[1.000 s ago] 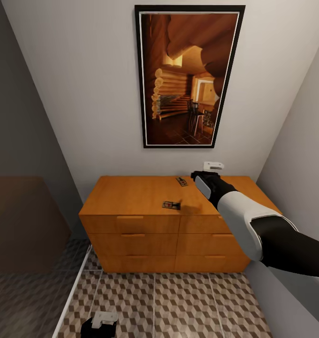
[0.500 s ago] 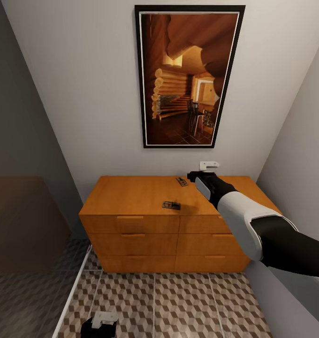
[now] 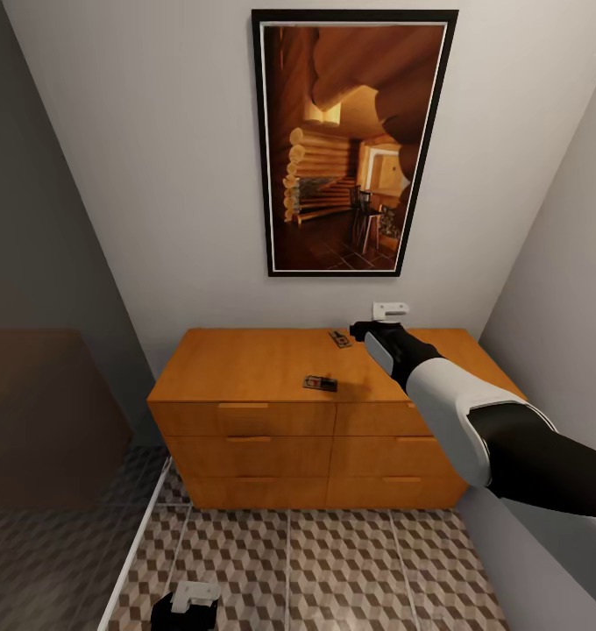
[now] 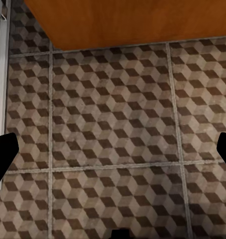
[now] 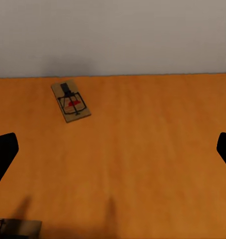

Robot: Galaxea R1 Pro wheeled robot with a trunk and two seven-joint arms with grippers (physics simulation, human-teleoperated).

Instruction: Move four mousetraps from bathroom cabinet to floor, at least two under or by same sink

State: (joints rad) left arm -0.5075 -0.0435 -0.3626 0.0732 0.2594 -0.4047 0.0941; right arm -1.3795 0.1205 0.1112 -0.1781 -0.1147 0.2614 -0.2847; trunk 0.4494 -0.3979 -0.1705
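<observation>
The orange-brown cabinet (image 3: pixel 245 361) stands against the far wall. Two mousetraps lie on its top: one near the back (image 3: pixel 338 338), one near the front edge (image 3: pixel 319 383). My right gripper (image 3: pixel 368 330) hovers open over the cabinet top, just right of the back mousetrap. In the right wrist view that mousetrap (image 5: pixel 71 101) lies ahead of the gripper (image 5: pixel 113 154), and the front one (image 5: pixel 13 229) peeks in at a corner. My left gripper (image 4: pixel 113 154) hangs open and empty over the bathroom floor (image 4: pixel 113 124), low in front of the cabinet (image 4: pixel 132 20).
A large framed picture (image 3: pixel 355 140) hangs above the cabinet. A dark glass shower enclosure (image 3: pixel 44 421) with a white sill (image 3: pixel 136 543) borders the floor (image 3: pixel 333 561) on the left. A grey wall (image 3: pixel 561 307) closes in on the right.
My right gripper has shifted slightly left, closer to the back mousetrap. The mousetraps and the left arm have not moved.
</observation>
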